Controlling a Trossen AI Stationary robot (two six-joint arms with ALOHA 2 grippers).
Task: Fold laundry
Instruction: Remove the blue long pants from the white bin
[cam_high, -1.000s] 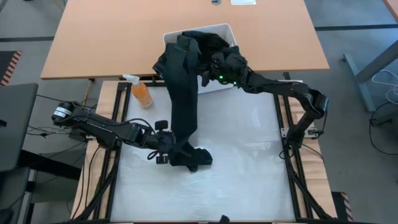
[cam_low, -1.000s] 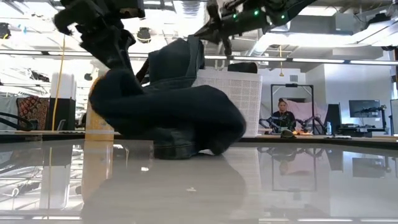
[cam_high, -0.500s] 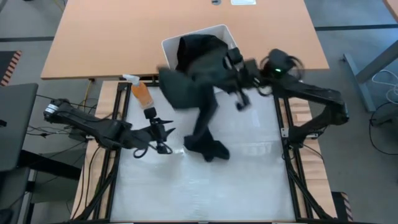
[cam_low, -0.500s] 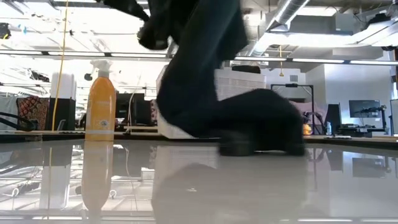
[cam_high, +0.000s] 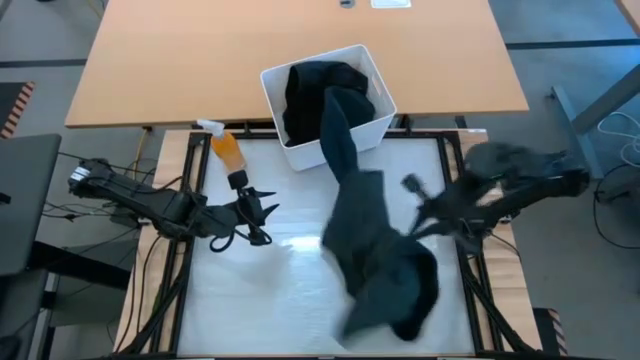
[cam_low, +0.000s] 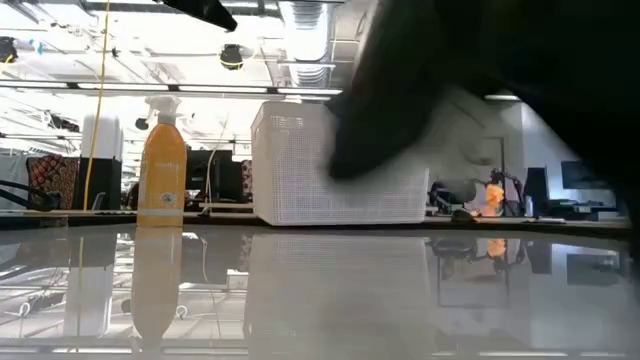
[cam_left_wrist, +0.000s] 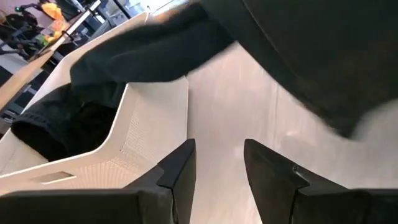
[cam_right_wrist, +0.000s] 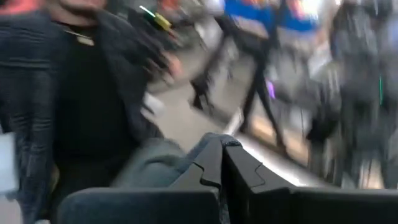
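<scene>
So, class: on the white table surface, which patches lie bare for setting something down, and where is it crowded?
Bare: the near-left corner of the white table, below the left gripper. Crowded: the centre-right, under the dark navy garment trailing from the white plastic bin, and around the orange spray bottle.

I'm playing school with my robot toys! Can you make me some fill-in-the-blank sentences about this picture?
1. The white bin holds dark ____.
2. The spray bottle is coloured ____.
3. A dark garment trails out of the bin onto the ____.
4. The left hand is holding ____.

Missing words: clothes; orange; table; nothing
</scene>
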